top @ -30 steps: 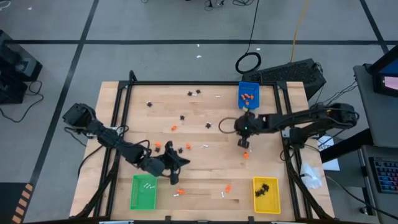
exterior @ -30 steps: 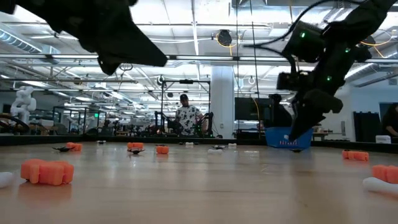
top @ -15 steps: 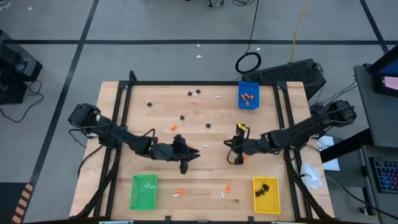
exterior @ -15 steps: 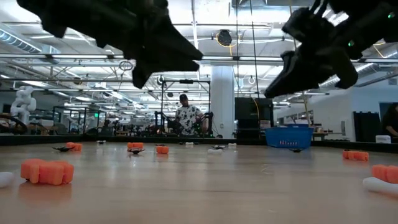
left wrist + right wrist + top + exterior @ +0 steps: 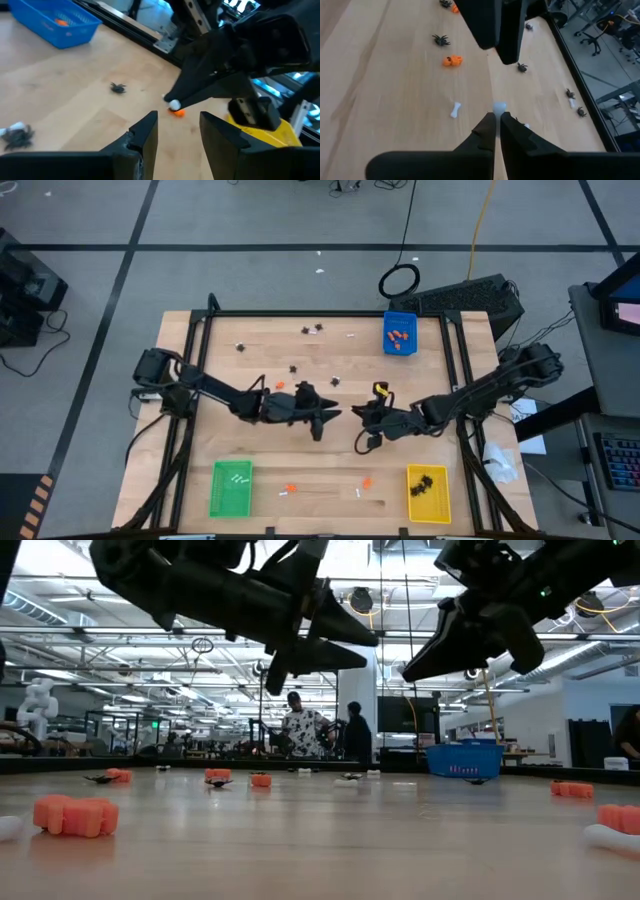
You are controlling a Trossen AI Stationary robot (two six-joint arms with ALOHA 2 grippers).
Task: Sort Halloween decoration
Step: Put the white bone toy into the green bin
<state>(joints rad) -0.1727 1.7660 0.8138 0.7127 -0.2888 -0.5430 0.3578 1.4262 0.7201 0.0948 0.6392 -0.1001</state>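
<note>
Both arms were stretched way in toward the middle of the tabletop, basically nose to nose. The left claw came in from the left edge with its arm laid out long and low, fingers spread with a clear gap between them. The right claw reached in from the right side, fingers pinched tight together. The two tips sat just apart, both hanging above the wood rather than touching it.
</note>
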